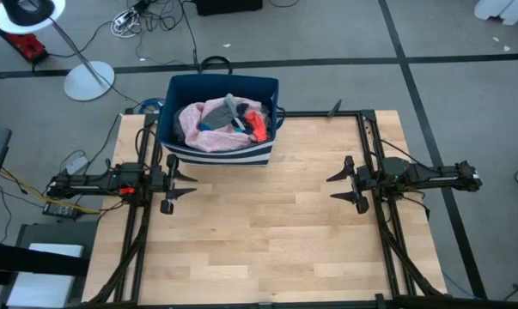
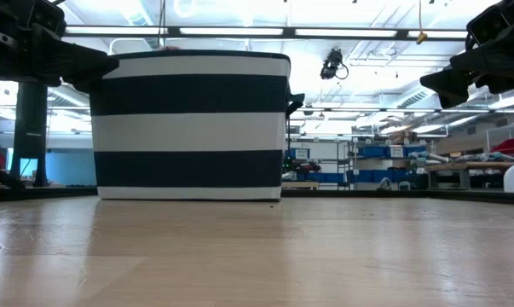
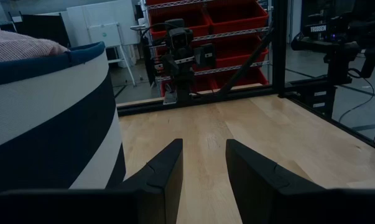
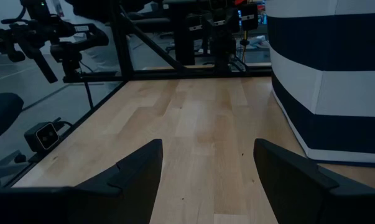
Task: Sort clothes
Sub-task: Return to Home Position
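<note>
Where clothes (image 1: 209,125) fill bin (image 1: 225,83), table (image 1: 267,233), grey floor (image 1: 327,34)

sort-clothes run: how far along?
Looks not yet begun: the clothes are piled in the bin, and none shows on the table. In hand: nothing; the left gripper and right gripper are both open and empty, raised over the table's opposite sides. Left: likely the whole sort.

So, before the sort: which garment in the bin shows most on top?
The pink garment: it covers most of the pile in the bin, while the red-orange piece and the grey piece show only as small patches.
</note>
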